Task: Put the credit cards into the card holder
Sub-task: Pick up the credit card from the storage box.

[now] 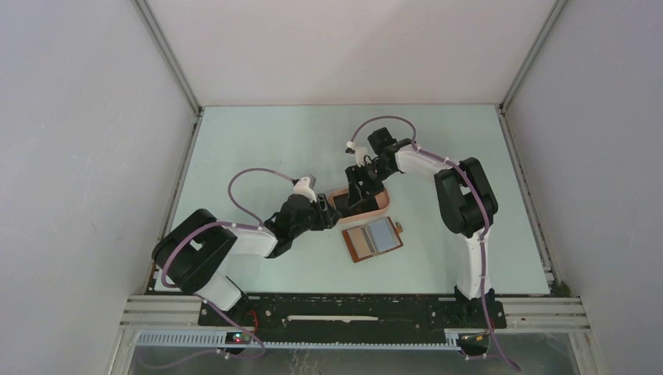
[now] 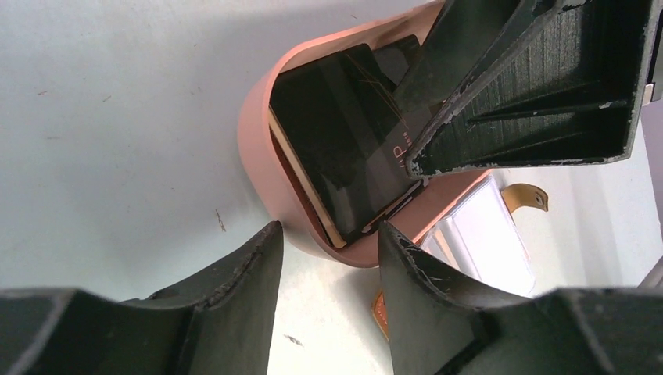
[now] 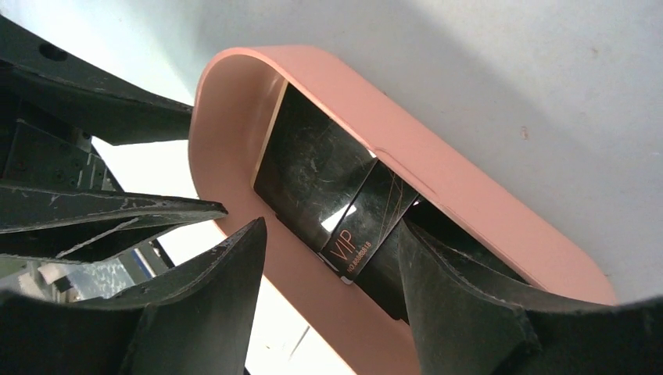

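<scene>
Black moulded plastic, two pairs of fingers.

First pair, the right gripper [image 3: 332, 234]: jaws apart, lowered into the pink tray [image 3: 469, 187] and straddling a black VIP card [image 3: 363, 234] that lies tilted on the stack. One finger sits close against the card's edge and the other stands clear of it. No pinch is evident.

Second pair, the left gripper [image 2: 328, 242]: jaws at a middling gap with nothing between them. The tips are low over the table [image 2: 117, 117], just outside the tray's rounded end.

Contents of the tray, the credit cards [image 2: 344, 148]: black uppermost with a tan edge beneath. Their long axis crosses the tray's width, their short sides running from the left fingers toward the right ones. They lie straight ahead of the left gripper, beyond the tray wall, and directly under the right gripper. The right arm is judged nearer and better placed to lift.

Destination, the card holder [image 1: 374, 239]: reddish-brown, open and flat on the table with its pockets up. It lies just beside the tray on the side toward the arm bases, between the two arms. No card shows in it. The transfer is judged a short carry from the tray to those pockets.
</scene>
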You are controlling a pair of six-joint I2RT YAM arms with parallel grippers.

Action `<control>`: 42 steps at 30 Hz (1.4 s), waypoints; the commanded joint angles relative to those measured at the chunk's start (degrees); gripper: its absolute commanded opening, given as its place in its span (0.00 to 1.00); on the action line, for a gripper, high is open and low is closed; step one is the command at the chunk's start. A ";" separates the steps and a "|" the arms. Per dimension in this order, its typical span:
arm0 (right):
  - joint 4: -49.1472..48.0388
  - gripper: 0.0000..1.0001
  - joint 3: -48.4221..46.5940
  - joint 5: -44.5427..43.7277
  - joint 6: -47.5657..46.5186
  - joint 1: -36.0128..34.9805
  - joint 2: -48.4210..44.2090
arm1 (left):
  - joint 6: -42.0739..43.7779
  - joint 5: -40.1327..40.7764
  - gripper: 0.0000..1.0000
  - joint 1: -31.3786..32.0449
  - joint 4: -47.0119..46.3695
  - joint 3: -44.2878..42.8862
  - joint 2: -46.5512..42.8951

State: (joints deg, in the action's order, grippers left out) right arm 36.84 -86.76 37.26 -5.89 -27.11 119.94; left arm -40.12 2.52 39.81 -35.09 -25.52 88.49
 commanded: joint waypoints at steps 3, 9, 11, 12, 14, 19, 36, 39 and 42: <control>-1.60 0.70 -1.18 8.44 2.33 -0.49 1.20 | 0.57 -1.37 0.51 -0.40 -0.19 -2.17 0.51; -3.63 0.70 -0.40 15.76 5.59 0.70 0.63 | 0.31 -1.77 0.49 -0.35 -0.39 -1.97 -0.14; -4.25 0.69 -0.02 18.03 7.07 1.14 0.57 | 0.22 -1.89 0.49 -0.39 -0.49 -1.99 -0.32; -4.74 0.69 0.15 18.82 7.64 1.32 0.50 | 0.15 -1.95 0.49 -0.35 -0.50 -1.99 -0.37; -5.52 0.69 0.55 20.13 8.63 1.65 0.56 | 0.00 -2.07 0.49 -0.36 -0.63 -1.97 -0.50; -7.85 0.69 1.43 20.44 11.62 1.97 1.01 | -0.22 -2.09 0.48 -0.40 -0.85 -1.90 -0.99; -13.84 0.62 2.92 20.12 19.39 0.67 4.36 | -1.32 -4.65 0.46 -0.61 -2.91 -1.56 -0.80; -14.25 0.58 3.00 19.43 19.94 0.30 4.77 | -1.52 -4.89 0.46 -0.72 -3.35 -1.42 -0.77; -14.59 0.55 3.35 19.02 20.14 0.31 4.69 | -1.54 -4.98 0.46 -0.89 -3.49 -1.16 -1.06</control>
State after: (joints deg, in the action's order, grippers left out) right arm 24.27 -84.03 56.84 12.40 -26.41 124.25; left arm -40.93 -0.75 39.33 -35.46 -25.63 88.49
